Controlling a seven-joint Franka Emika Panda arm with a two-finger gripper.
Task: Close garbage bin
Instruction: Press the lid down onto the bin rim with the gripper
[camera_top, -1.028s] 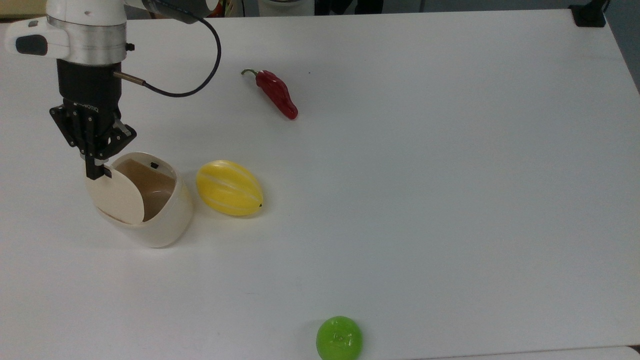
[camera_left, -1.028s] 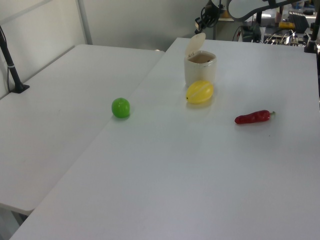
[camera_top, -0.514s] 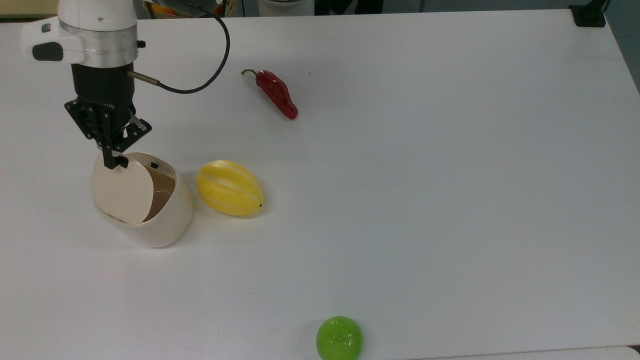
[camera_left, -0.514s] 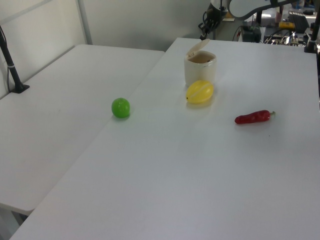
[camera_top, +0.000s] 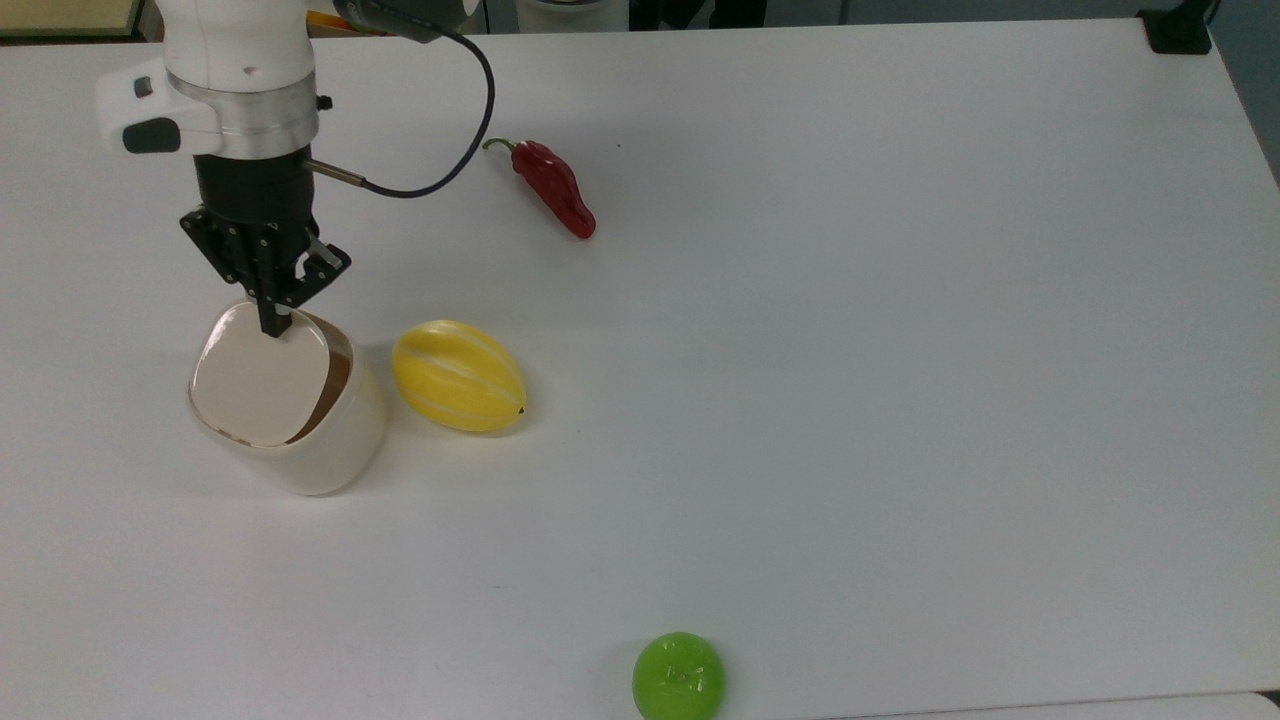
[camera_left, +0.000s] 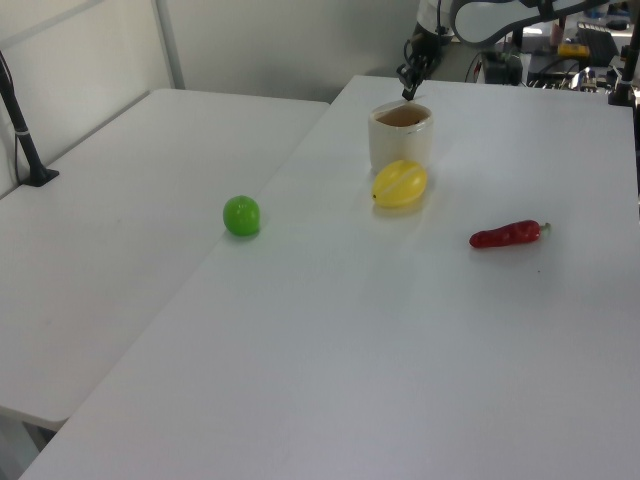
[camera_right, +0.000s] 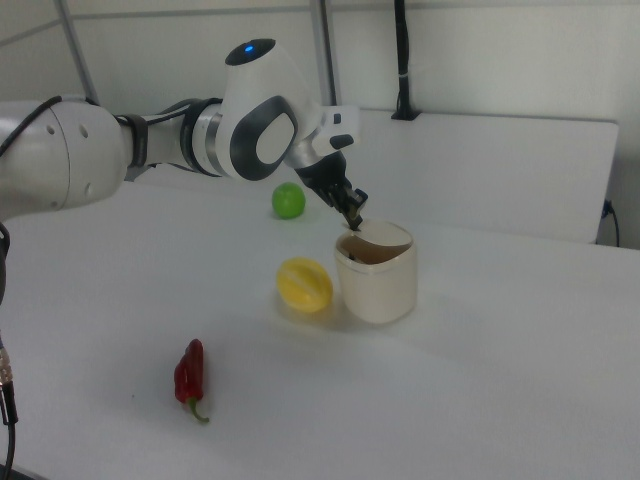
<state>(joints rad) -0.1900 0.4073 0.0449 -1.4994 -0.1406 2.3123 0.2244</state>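
- Nearest the top view's bottom edge: green ball (camera_top: 678, 676) alone on the counter (camera_top: 900, 400).
- Mid-depth, top view's left: garbage bin (camera_top: 300, 440) upright, yellow melon (camera_top: 458, 375) just beside it on the top view's right.
- Lid (camera_top: 258, 385) has dropped from half-raised to nearly flat; a dark gap remains on the melon side, so closing is judged almost done.
- Tool (camera_top: 275, 322), fingers pressed together, tip on the lid's far edge; actual contact hard to confirm.
- Farthest: red chili (camera_top: 555, 187).

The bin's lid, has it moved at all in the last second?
Yes. The lid has swung down toward the top view's right, nearly covering the garbage bin, leaving a sliver open toward the unmoved yellow melon; the gripper presses its edge.
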